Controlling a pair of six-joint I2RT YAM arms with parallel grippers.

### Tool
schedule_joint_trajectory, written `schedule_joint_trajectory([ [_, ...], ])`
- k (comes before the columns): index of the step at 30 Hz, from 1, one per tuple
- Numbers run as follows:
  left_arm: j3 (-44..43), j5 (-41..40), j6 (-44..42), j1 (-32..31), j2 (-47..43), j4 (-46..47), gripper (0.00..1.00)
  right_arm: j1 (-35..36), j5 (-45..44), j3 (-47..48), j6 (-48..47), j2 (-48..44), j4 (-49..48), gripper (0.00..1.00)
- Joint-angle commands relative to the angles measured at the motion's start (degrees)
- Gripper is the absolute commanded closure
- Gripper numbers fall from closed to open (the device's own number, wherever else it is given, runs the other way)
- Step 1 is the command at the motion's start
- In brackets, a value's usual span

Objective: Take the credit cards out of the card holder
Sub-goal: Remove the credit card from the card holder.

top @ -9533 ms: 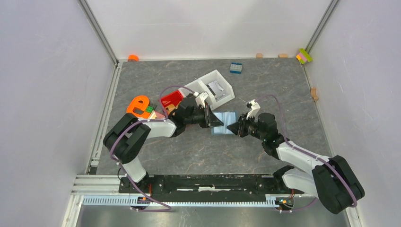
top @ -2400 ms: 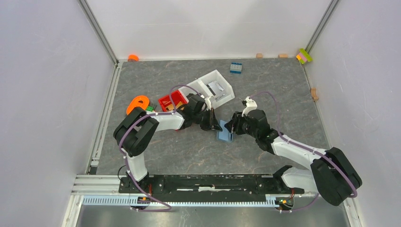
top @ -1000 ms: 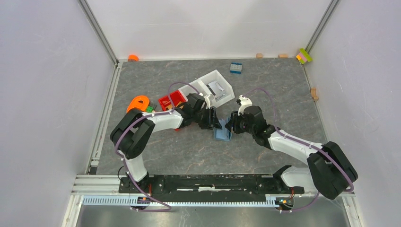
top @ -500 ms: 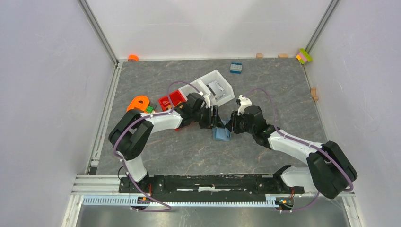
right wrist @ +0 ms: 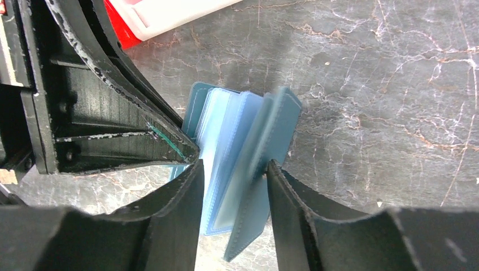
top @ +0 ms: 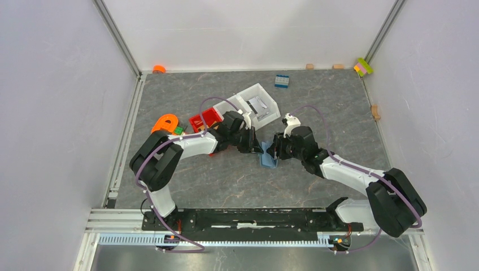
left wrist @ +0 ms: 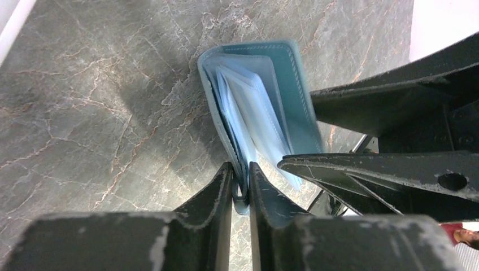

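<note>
**Both hands on the teal card holder, fanned open between them**

Starting right at the left hand [left wrist: 241, 178]: its two fingers are squeezed almost together, pinching the edge of one cover of the card holder [left wrist: 265, 107]. From that pinch the holder runs away from the hand with its spine at the far end. The pale blue sleeves [left wrist: 248, 121] are splayed out between the two teal covers. It's all a bit motion-blurred, so I can't make out any credit cards in there.

The right hand [right wrist: 233, 165] comes in from the opposite side, nearly tip to tip with the left one. Its fingers sit apart, with the other cover and a bunch of sleeves running between them. The cover looks to be against one finger, but I can't tell if it's actually clamping.

So the holder sits between the two hands over the grey marbled tabletop [left wrist: 85, 113]. Can't tell whether its lower edge touches.

Further out, a red bin [top: 204, 119] sits just behind the left hand, beside its wrist. An orange ring-shaped piece [top: 165, 121] lies past that. A white tray [top: 240, 95] is beyond both hands, and a blue studded brick [top: 282, 81] is farther still.
</note>
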State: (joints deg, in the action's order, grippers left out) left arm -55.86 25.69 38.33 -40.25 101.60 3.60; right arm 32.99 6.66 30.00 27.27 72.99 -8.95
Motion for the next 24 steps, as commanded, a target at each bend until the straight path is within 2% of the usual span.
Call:
schedule_joint_trajectory([
  [1, -0.2, 0.0, -0.9, 0.0, -1.5, 1.8, 0.82, 0.0, -0.1, 1.2, -0.1, -0.2, -0.9, 0.47],
  [15, -0.9, -1.3, -1.3, 0.0, -1.3, 0.1, 0.83, 0.0, -2.2, 0.4, -0.4, -2.7, -0.8, 0.52],
  [24, -0.8, -0.5, -1.3, 0.1, -1.7, 0.6, 0.83, -0.1, -2.2, 2.1, -1.5, -0.3, 1.4, 0.58],
])
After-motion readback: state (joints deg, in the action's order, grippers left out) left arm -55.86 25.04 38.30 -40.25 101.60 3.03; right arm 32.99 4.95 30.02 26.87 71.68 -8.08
